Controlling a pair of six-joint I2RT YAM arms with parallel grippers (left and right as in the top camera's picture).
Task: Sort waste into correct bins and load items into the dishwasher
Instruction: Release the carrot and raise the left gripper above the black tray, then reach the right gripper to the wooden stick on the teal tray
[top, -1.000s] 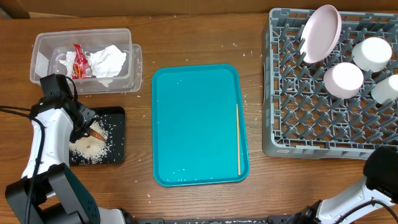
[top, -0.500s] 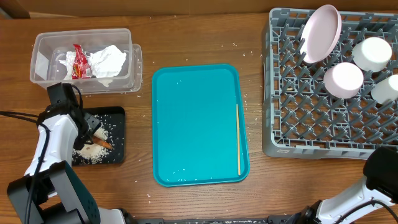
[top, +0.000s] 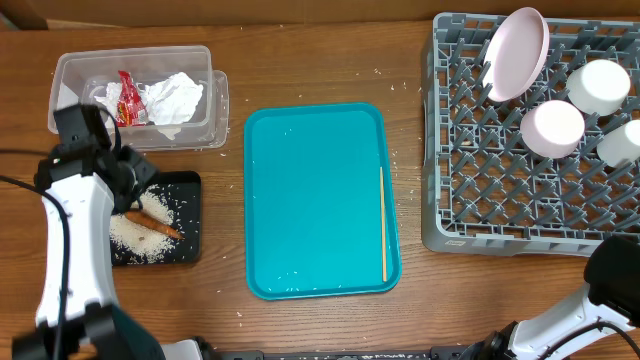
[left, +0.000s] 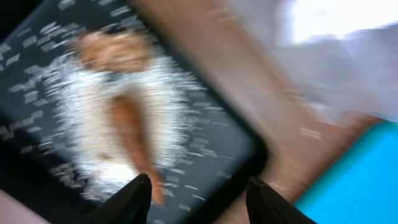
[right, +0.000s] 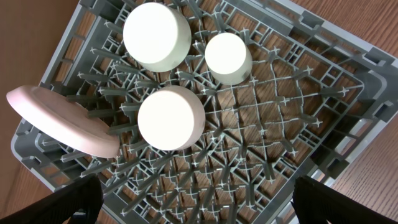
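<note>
Lying flat near the right edge of the blue tray (top: 310, 200), the chopstick (top: 382, 222) looks thin, light, stiff and slippery. Pinching its middle seems best. The left gripper (left: 199, 196) hangs over the black tray (top: 188, 215), fingers apart. The right gripper (right: 205, 202) is wide apart above the dish rack (top: 480, 200).

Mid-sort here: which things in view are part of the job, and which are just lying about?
Job: chopstick on the teal tray; black tray of rice and food scraps; clear bin with wrapper and tissue; dish rack holding the pink plate and three white cups.
Lying about: stray rice grains on the wooden table.
</note>
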